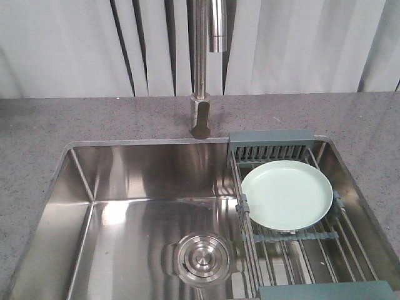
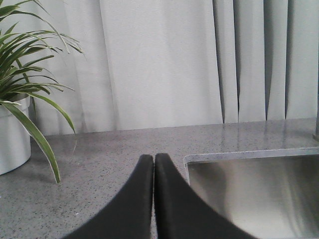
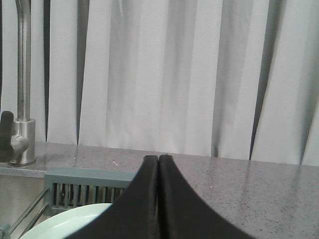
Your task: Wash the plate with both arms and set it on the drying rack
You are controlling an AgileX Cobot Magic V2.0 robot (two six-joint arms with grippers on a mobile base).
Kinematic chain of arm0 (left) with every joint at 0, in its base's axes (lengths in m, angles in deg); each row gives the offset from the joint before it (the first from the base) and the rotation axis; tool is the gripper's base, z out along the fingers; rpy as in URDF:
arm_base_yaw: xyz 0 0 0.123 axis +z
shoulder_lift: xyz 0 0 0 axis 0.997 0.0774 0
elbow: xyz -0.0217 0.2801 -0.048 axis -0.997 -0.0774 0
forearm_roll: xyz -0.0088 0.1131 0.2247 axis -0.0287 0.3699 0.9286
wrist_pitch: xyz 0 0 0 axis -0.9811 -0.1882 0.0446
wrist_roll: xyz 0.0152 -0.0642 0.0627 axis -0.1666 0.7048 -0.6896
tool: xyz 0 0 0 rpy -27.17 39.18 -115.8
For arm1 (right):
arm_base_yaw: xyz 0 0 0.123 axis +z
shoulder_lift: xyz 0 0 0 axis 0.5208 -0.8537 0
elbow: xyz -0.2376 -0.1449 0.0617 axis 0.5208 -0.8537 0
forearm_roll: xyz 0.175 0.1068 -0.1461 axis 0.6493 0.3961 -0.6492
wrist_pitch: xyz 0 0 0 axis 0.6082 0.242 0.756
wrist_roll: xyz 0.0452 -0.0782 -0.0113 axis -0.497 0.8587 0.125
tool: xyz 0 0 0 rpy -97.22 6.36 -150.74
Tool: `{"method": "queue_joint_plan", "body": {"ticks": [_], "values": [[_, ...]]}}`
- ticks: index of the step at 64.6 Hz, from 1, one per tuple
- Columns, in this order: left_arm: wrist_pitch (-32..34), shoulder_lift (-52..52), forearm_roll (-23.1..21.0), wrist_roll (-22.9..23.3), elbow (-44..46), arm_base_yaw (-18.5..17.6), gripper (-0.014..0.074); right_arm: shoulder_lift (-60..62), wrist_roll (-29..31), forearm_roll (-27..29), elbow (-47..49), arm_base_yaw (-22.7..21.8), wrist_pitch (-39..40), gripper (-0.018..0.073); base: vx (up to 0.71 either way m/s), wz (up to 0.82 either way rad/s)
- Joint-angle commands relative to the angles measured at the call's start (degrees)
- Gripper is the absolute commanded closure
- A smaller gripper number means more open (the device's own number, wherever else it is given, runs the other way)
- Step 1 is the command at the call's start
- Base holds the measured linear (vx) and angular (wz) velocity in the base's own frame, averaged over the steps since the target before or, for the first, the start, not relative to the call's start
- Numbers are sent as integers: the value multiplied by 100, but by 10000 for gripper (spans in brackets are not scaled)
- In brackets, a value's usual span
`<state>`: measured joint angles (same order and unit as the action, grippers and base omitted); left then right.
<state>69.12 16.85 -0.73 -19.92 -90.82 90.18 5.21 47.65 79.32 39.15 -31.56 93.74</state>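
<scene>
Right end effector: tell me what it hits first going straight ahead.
Probably the grey countertop beyond the shut right end effector, then the curtain; depth is unclear. The plate sits lower-left.

The sink basin [image 1: 125, 212] lies open across the left and centre of the front view, its floor bare except for the round steel drain [image 1: 201, 258] at lower centre. The faucet [image 1: 201, 69] rises at top centre, standing over the back rim. On the right, the drying rack [image 1: 294, 247] spans the basin, and the plate [image 1: 287, 194] covers its upper part; only bare rods show below it. In the left wrist view, a potted plant [image 2: 20, 114] crowds the countertop [image 2: 114, 149] at far left.
</scene>
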Motion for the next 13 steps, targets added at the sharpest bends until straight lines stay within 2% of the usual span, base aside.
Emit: {"method": "queue_joint_plan", "body": {"ticks": [1,13], "values": [[421,-90,-51,57,-89,9,602,82,-7,-10,-108,-24,380,564,0,0],[421,-90,-51,57,-89,9,602,82,-7,-10,-108,-24,380,564,0,0]]}}
